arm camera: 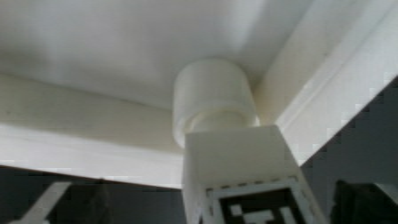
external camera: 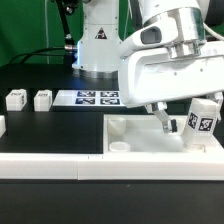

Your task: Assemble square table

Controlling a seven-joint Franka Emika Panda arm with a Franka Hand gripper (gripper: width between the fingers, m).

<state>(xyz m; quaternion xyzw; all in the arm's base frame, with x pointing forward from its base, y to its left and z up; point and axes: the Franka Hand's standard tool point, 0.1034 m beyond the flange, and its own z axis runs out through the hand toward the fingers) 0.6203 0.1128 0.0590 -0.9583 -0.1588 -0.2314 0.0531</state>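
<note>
And here's the end effector (external camera: 183, 122), hanging low over the square table slab (external camera: 130, 137) at the exterior view's right. Its jaws stand apart, one on either side of a tagged leg post (external camera: 200, 118) with nothing clamped. The wrist view shows dark gaps down both flanks of the leg post (arm camera: 222, 100). Its rounded end sits right in a corner of the slab (arm camera: 107, 50), where the raised rims meet. Whether it's fully seated, nobody can tell from here.

The post looks like light, rigid plastic, smooth and likely a bit slippery. The flat sides of its square tagged block seem the safest place to pinch, not the round neck. The slab looks broad and stiff, best taken by its rim.

Out on the black tabletop (external camera: 50, 125), a loose leg post (external camera: 42, 98) and a second loose leg post (external camera: 15, 99) wait beside the marker board (external camera: 98, 97).
</note>
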